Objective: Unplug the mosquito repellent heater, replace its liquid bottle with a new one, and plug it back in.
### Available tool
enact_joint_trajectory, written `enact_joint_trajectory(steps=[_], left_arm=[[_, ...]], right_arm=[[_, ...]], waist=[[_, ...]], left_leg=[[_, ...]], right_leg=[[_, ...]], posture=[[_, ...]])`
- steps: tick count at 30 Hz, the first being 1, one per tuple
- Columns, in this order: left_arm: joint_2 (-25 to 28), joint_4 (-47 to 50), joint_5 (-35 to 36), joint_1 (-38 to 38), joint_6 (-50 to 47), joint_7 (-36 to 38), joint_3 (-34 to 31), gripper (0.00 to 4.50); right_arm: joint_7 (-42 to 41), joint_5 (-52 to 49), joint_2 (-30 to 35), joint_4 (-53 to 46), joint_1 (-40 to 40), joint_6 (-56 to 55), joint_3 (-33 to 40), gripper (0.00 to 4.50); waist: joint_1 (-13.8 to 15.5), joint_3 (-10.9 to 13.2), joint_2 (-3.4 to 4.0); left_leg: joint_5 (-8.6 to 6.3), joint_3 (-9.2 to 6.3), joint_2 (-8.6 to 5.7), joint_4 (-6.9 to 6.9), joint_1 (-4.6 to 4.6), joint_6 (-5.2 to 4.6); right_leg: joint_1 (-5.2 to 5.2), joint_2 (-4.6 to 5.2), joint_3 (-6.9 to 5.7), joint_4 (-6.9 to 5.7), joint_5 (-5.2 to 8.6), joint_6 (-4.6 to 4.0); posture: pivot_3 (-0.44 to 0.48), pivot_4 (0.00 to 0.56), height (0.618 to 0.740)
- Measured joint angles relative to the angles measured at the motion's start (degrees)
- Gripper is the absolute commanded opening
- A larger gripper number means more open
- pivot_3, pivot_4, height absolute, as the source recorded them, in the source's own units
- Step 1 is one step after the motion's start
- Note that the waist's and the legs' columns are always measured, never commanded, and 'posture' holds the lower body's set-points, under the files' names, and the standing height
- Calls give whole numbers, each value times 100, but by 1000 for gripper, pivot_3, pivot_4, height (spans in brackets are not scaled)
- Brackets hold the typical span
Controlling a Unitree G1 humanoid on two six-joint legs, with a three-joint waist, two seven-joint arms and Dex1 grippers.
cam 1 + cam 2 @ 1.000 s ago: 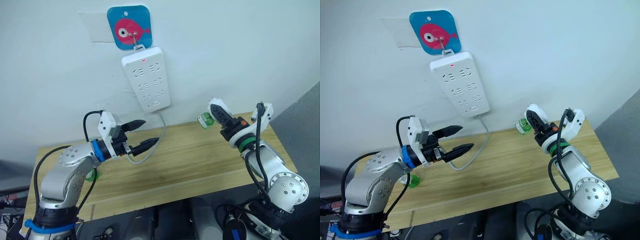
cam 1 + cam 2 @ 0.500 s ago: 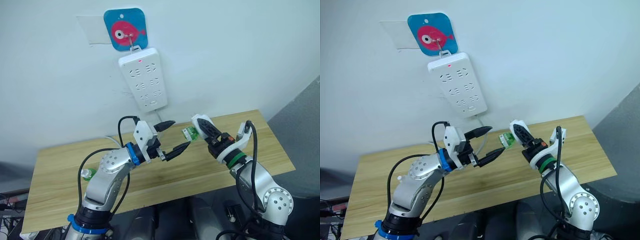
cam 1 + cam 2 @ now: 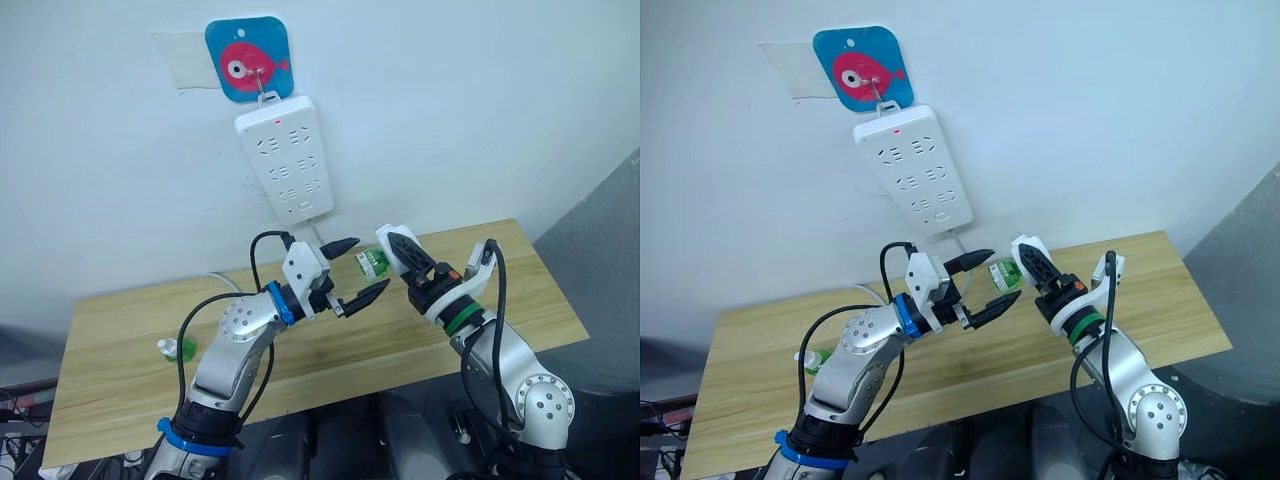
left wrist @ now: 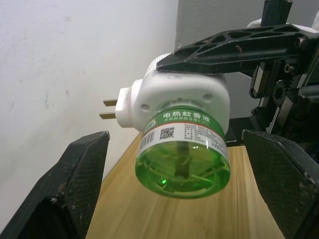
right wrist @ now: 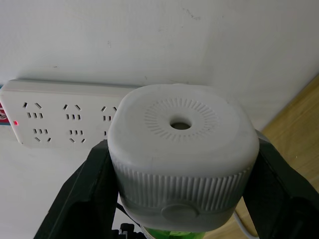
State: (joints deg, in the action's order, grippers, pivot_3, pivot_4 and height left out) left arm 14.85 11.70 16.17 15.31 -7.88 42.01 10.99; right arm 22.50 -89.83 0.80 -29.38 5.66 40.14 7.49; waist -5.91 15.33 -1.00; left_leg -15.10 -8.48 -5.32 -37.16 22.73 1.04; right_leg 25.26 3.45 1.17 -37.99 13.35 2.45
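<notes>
The right end effector is raised over the middle of the wooden table, its two black fingers pinching the mosquito repellent heater by its white body. The heater is unplugged and held in the air just in front of the wall, a little below the white power strip that hangs from a hook on a blue square plaque with a pink fish. From the left wrist view, the heater's two metal prongs stick out sideways toward the wall, and a green liquid bottle with a printed label is screwed in beneath the white housing. From the right wrist view, the ribbed top with its round vent hole faces the camera, with the power strip's sockets behind it. The left end effector is spread wide, one finger above and one below, just beside the green bottle and not touching it; the bottle sits in the gap between the open fingers. Well apart from all this, another small green bottle stands on the table near its left end.
</notes>
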Motion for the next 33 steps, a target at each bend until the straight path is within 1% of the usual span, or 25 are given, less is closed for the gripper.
enact_joint_trajectory(steps=[2,6,7,17,19,21,22,25,27,29,33], left_arm=[[5,-32,-16,5,28,2,0,3857],[-28,-57,-21,-1,63,16,65,2560],[-59,-63,-32,-6,63,9,95,2301],[-176,-181,-108,-11,210,-10,157,2279],[-155,-181,-106,-10,213,-1,159,2279],[-110,-226,-107,13,215,27,160,2279],[-61,-276,-95,48,227,126,160,2279],[131,-407,-55,143,245,395,139,2279],[235,-578,-17,228,355,680,124,2279],[361,-726,67,306,489,1026,106,2279],[524,-781,193,353,610,1541,109,2279]], right_arm=[[-5,-50,56,0,-12,-84,-64,2947],[-9,-83,148,0,-27,-237,-136,2947],[-11,-91,188,0,-30,-265,-143,2947],[-108,-120,464,0,-58,-413,-268,2947],[-114,-153,555,0,-60,-413,-283,3676],[-141,-360,763,1,-67,-327,-304,4191],[-219,-599,1039,41,-68,-192,-303,4467],[-531,-1227,1950,288,-32,288,-235,4467],[-843,-1687,2722,781,155,750,-153,4467],[-1341,-2028,3332,1462,515,1352,-47,4467],[-2351,-2131,3993,2527,1260,2549,-92,4467]], waist=[[-13,0,0],[-20,0,0],[-20,0,0],[-33,0,-1],[-34,0,-1],[-36,-1,-1],[-38,-1,-1],[-40,-1,-1],[-37,0,-1],[-36,0,-1],[-37,0,-1]], left_leg=[[0,1,0,0,0,0],[0,0,0,0,1,0],[0,0,-1,-1,0,0],[0,2,0,-4,0,0],[0,3,0,-5,1,0],[0,4,0,-7,1,0],[0,5,0,-10,1,-1],[-2,7,-1,-25,4,-4],[-10,13,-1,-64,12,-18],[-14,26,1,-77,13,-24],[-22,65,7,-78,13,-38]], right_leg=[[0,0,1,0,0,0],[0,0,1,0,-1,0],[0,0,1,0,-1,1],[0,-2,2,-2,-2,1],[-1,-2,3,-3,-2,1],[-2,-2,4,-2,-3,2],[-3,-3,4,-3,-3,2],[-9,-6,1,-2,-5,4],[-16,-12,0,-9,-5,5],[-23,-18,6,-2,-10,13],[-20,-19,23,-2,-12,16]], posture=[[-194,245,740],[-203,240,740],[-203,240,740],[-205,240,740],[-210,242,740],[-215,242,740],[-215,242,740],[-217,245,740],[-219,248,740],[-219,248,740],[-187,253,740]])
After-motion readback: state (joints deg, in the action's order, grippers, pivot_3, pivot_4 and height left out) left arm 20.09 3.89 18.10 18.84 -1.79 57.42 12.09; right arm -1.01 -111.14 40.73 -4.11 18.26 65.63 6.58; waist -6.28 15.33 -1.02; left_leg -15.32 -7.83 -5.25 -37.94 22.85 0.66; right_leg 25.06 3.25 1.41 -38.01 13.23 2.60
